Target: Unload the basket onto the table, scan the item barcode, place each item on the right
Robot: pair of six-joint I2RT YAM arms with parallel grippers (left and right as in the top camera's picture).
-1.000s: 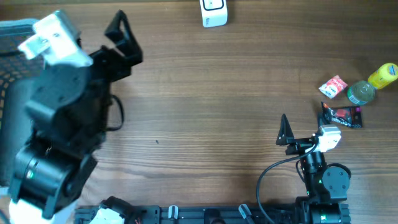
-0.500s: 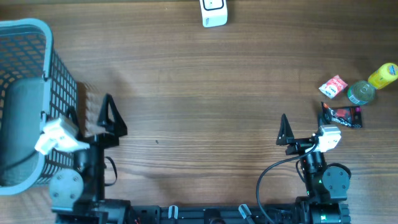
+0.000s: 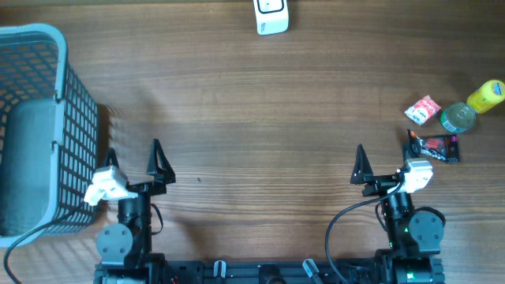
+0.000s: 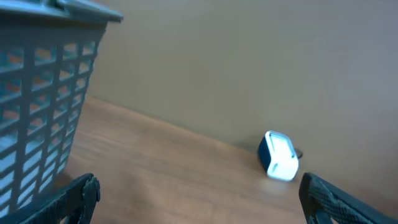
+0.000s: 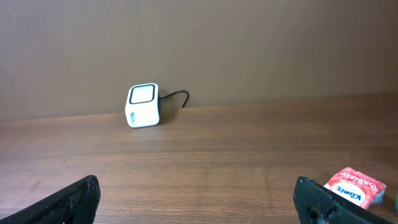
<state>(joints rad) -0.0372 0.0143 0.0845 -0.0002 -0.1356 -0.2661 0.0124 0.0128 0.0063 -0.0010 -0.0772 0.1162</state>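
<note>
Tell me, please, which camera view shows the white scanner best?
The right wrist view: the white scanner is sharp, its window facing the camera. The left wrist view blurs it; overhead cuts it off at the frame edge.

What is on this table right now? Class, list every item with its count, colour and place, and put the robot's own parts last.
barcode scanner: one, white, far edge of the table near the middle
basket: one, grey-blue plastic mesh, far left
red and white packet: one, right side
green-topped can: one, right side, beside the packet
yellow bottle: one, lying at the far right edge
dark packet: one, black with red print, just in front of the can
table: one, brown wood, under everything
left tool: one, black, open, near edge, beside the basket
right tool: one, black, open, near edge, next to the dark packet
</note>
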